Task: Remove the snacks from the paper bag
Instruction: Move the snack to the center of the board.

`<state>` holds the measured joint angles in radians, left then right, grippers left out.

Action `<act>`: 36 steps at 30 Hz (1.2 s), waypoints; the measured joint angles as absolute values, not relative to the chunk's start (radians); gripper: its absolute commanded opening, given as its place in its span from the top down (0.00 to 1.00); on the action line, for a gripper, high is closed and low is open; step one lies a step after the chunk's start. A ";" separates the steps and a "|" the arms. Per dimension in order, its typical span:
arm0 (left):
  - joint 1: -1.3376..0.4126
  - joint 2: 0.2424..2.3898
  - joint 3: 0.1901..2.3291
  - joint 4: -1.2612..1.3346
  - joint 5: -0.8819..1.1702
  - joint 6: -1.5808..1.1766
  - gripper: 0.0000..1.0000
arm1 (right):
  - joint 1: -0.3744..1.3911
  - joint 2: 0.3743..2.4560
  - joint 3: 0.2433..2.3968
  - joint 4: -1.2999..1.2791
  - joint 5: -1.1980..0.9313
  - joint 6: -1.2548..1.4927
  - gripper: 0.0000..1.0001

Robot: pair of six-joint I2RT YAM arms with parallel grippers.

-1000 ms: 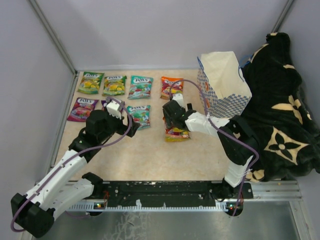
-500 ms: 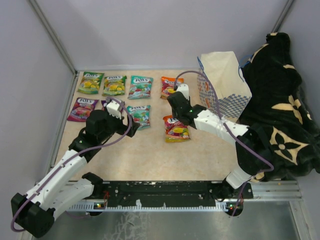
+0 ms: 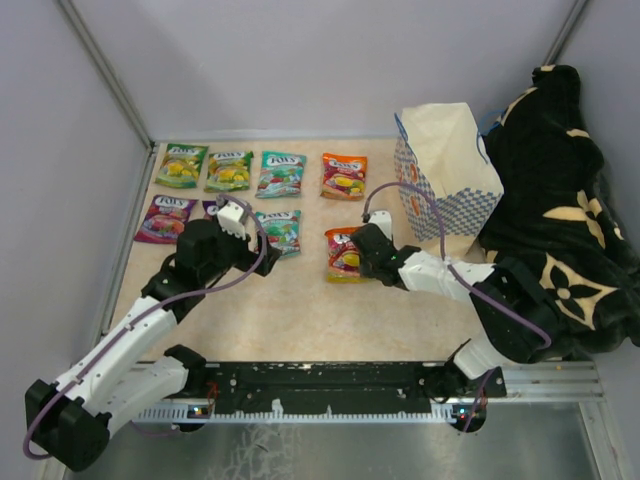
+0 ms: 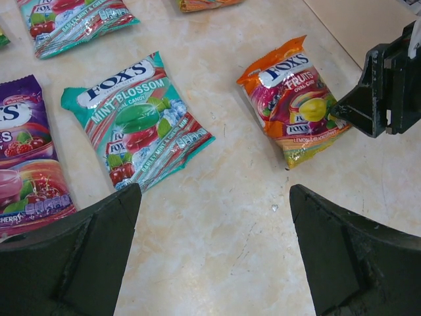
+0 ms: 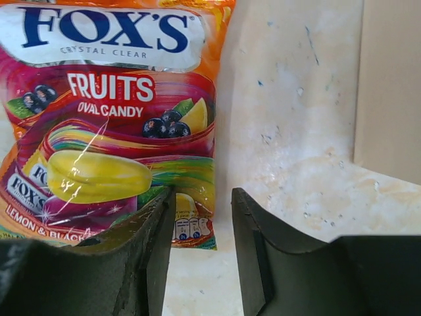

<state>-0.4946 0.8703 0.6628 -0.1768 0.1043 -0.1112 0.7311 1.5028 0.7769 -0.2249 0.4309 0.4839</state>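
The right claw (image 3: 364, 250) sits at the right edge of an orange packet (image 3: 343, 253) lying flat on the worktop (image 3: 300, 310). Its fingers stand narrowly apart over the packet's corner, and I cannot tell whether it grips. The left claw (image 4: 214, 197) hangs released, wide open, at the near left corner of a teal packet (image 4: 138, 122). Other packets (image 3: 229, 170) lie in rows at the left, and the bag (image 3: 447, 160) stands upright at the back right.

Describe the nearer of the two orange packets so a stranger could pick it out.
Find the paper bag standing far right on the table. Left of it and nearer lies the orange Fruits packet. Unlike the other orange packet in the far row, it lies at the right fingers.
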 measured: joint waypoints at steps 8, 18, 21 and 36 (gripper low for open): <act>-0.495 0.879 0.659 -0.176 0.105 -0.111 0.00 | 0.733 1.571 0.799 -0.146 0.424 0.503 0.59; -0.495 0.885 0.658 -0.176 0.105 -0.111 0.00 | 0.733 1.713 0.940 -0.116 0.480 0.498 0.58; -0.495 0.885 0.658 -0.176 0.104 -0.111 0.00 | 0.733 1.742 0.973 -0.116 0.497 0.493 0.57; -0.495 0.884 0.658 -0.176 0.104 -0.110 0.00 | 0.730 1.745 1.018 -0.132 0.533 0.462 0.02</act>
